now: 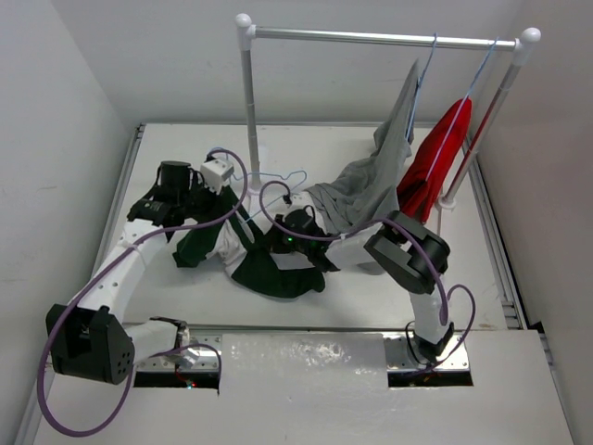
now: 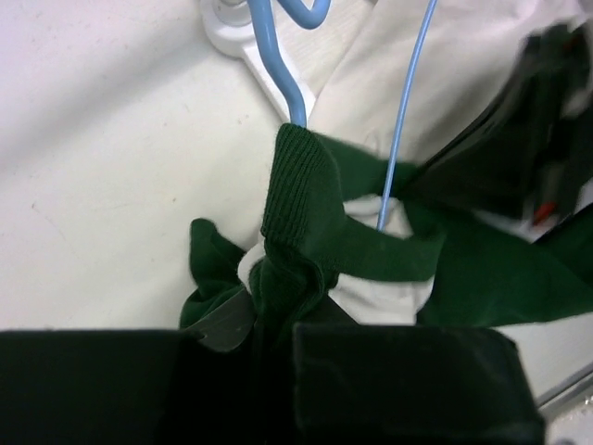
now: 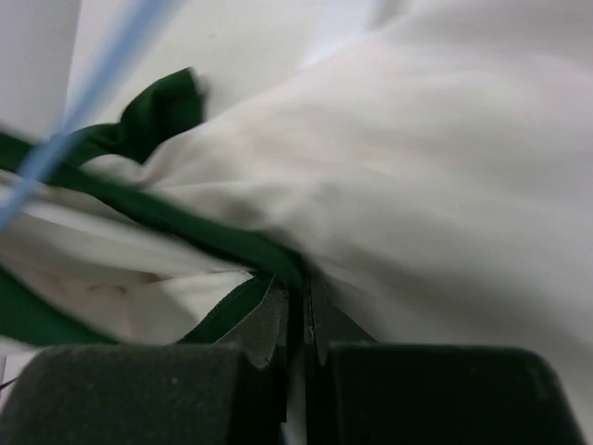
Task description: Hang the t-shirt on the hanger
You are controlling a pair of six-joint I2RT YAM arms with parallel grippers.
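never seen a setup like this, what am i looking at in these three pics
Two robot arms are bolted to a table, each ending in a two-finger gripper. The wide picture looks down from above and behind; the other two come from wrist cameras, fingers dark at the bottom. On the table lies a green and white t-shirt, a light-blue hanger running under its collar. The left gripper is shut on the collar, the right gripper on the shirt's cloth. Behind, a rail holds a grey garment and a red garment.
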